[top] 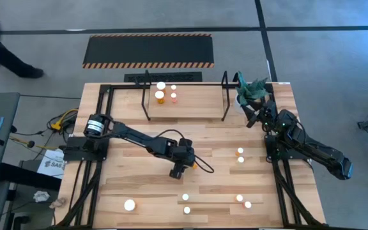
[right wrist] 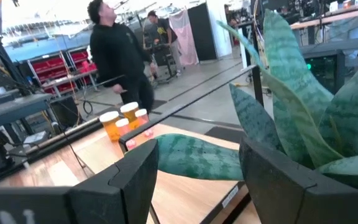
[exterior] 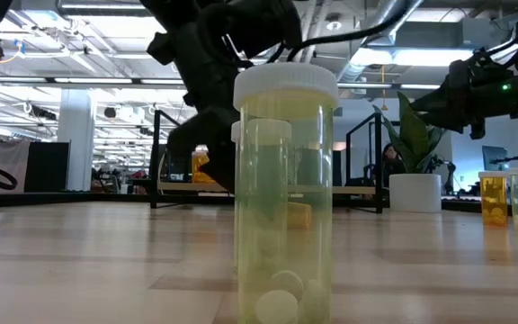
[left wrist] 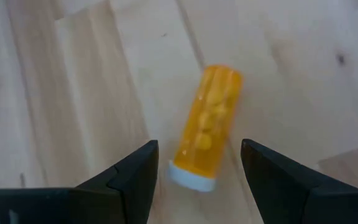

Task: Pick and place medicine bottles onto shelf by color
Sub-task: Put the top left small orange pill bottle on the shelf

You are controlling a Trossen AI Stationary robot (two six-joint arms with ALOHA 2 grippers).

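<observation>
An orange medicine bottle (left wrist: 207, 121) with a white cap (left wrist: 191, 177) lies on its side on the bare wood. My left gripper (left wrist: 199, 180) hangs open just above it, slanting down, with one finger on either side of the cap end and a gap to each. In the high view this gripper (top: 176, 171) is at the table's middle. The shelf (top: 184, 119) stands at the far edge with four bottles (top: 160, 96) upright on its wood floor. My right gripper (right wrist: 199, 180) waits open at the far right, pointing level at the plant (top: 253, 91).
Several bottles stand loose on the table: two at mid right (top: 240, 156), others near the front edge (top: 185, 197), (top: 129, 205), (top: 243, 201). A tall pale bottle (exterior: 286, 189) stands close in front of the low camera. A person (right wrist: 120, 53) stands beyond the table.
</observation>
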